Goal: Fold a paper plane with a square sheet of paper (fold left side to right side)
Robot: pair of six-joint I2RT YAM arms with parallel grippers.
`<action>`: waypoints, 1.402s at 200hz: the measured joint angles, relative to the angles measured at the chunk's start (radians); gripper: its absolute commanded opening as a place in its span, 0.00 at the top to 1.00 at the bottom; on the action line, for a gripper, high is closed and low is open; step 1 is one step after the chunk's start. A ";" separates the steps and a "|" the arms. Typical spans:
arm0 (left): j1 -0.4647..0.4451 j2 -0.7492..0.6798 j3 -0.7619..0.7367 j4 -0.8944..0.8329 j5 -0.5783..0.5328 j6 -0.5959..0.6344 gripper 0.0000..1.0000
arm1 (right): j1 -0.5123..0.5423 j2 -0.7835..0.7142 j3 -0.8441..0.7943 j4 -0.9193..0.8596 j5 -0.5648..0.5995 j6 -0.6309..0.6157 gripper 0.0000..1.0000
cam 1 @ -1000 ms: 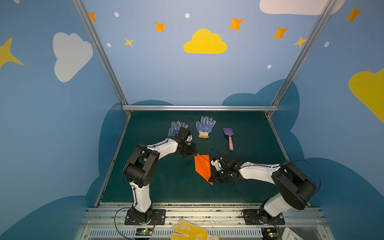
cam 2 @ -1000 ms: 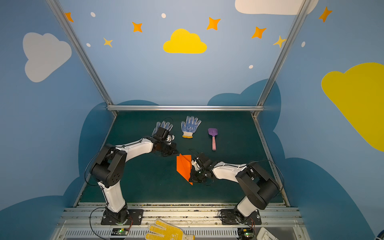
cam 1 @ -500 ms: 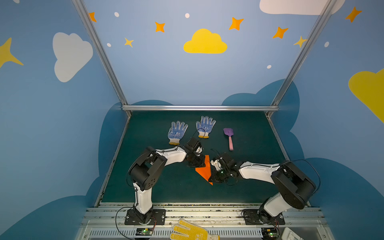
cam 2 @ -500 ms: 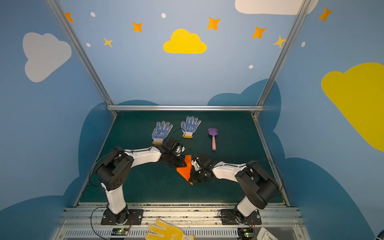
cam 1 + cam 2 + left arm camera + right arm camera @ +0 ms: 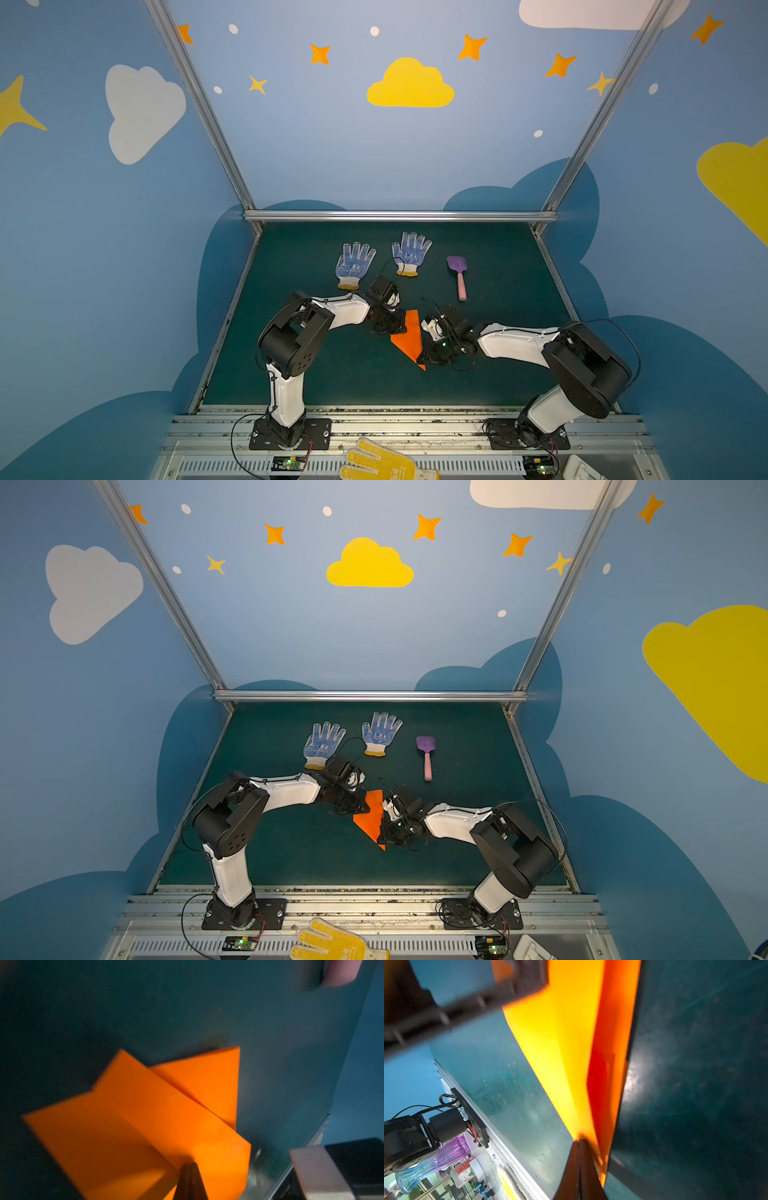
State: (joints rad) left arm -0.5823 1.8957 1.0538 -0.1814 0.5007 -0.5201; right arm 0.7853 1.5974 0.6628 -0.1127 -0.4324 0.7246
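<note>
The orange sheet of paper (image 5: 409, 337) (image 5: 370, 820) lies mid-mat, folded into a narrow pointed paper plane shape with its tip toward the front. My left gripper (image 5: 398, 326) (image 5: 360, 807) is shut at its far left edge. In the left wrist view the closed tips (image 5: 190, 1165) rest on the layered orange flaps (image 5: 145, 1126). My right gripper (image 5: 424, 354) (image 5: 384, 833) is shut at the paper's right edge. In the right wrist view its closed tips (image 5: 580, 1142) touch the paper (image 5: 566, 1043), which runs alongside the fingers with one flap raised.
Two blue-dotted gloves (image 5: 354, 266) (image 5: 410, 253) and a purple-and-pink toy shovel (image 5: 458, 276) lie at the back of the green mat (image 5: 498, 374). A yellow dotted glove (image 5: 382, 461) rests on the front rail. A clear purple vase (image 5: 436, 1159) stands beyond the mat's edge.
My left gripper swung from over the left glove toward the front and right, onto the paper's left edge. The right gripper stayed at the paper's right edge.
</note>
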 measured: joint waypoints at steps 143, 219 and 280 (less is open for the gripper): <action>-0.021 -0.189 -0.008 -0.028 0.011 0.034 0.96 | -0.002 0.000 -0.001 0.002 -0.004 0.000 1.00; -0.093 -0.082 -0.043 -0.024 0.068 0.035 0.96 | -0.003 0.000 -0.002 0.002 -0.006 0.000 1.00; -0.095 -0.001 0.007 -0.014 0.059 0.037 0.95 | -0.003 -0.001 -0.003 0.002 -0.006 0.000 1.00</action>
State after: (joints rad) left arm -0.6769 1.8950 1.0607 -0.1959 0.5594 -0.4831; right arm 0.7822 1.5963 0.6598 -0.1108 -0.4385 0.7250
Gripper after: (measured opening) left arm 0.047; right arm 0.047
